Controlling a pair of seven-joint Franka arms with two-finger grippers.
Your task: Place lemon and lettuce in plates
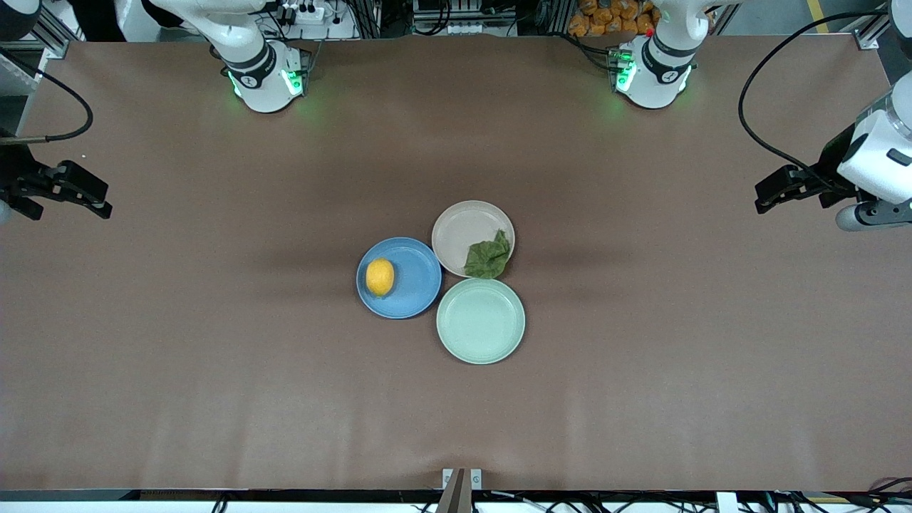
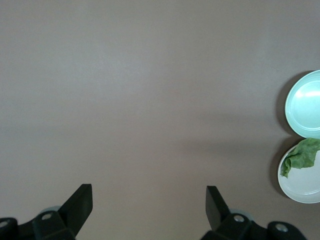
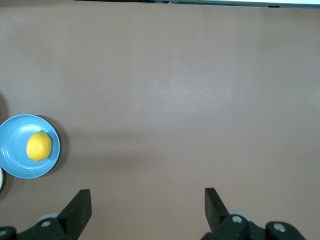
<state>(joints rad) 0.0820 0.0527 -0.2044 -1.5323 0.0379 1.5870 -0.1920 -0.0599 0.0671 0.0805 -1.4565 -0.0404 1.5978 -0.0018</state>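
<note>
The lemon lies in the blue plate at the table's middle; both show in the right wrist view, lemon on plate. The lettuce lies in the beige-pink plate, at its edge nearest the mint-green plate; the left wrist view shows the leaf on that plate. My left gripper is open and empty over bare table at the left arm's end. My right gripper is open and empty over the right arm's end.
A mint-green plate stands empty, touching the other two plates and nearer the front camera; it also shows in the left wrist view. The brown table spreads wide around the plates.
</note>
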